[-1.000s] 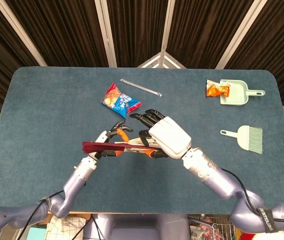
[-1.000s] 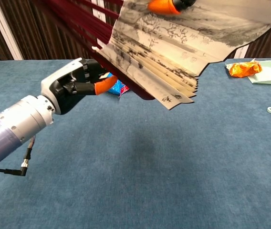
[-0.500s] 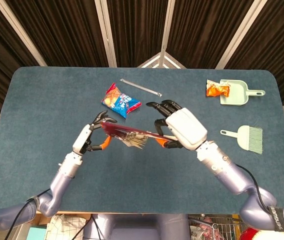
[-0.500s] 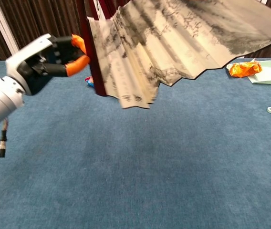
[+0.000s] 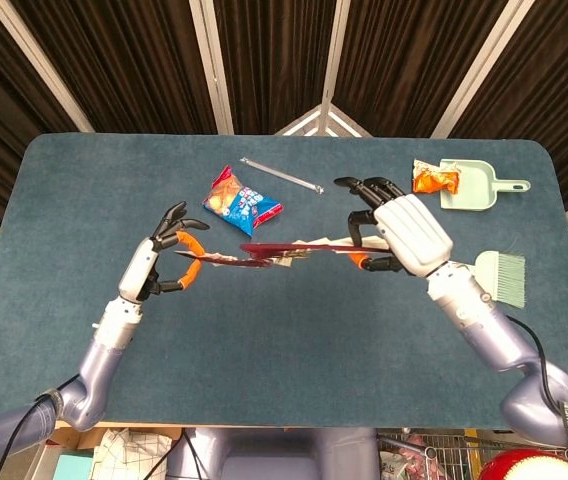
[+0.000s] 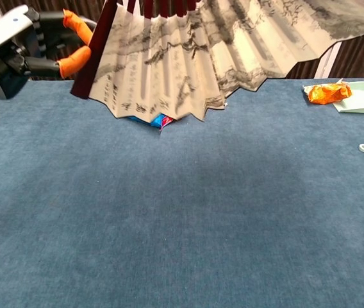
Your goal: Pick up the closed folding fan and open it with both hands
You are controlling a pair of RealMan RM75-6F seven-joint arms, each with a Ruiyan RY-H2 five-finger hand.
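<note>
Holding the folding fan (image 5: pixel 274 250) in the air above the blue tabletop (image 5: pixel 294 340), the two hands are still partway through opening it. The left hand (image 5: pixel 159 262) pinches the dark red outer rib between its orange fingertips (image 6: pixel 73 61), and the right hand (image 5: pixel 399 228) clamps the other end of the fan. In the chest view the painted paper leaf is only partly spread, with its folds still pleated, so the lifting is done and the opening is still under way. What is left, by judgement, is a good part of the opening, as the fan can go wider. Farther back on the tabletop lie a snack bag (image 5: pixel 242 200), a thin rod (image 5: pixel 282 175), a green dustpan (image 5: pixel 472 186) and a small brush (image 5: pixel 499 275).
</note>
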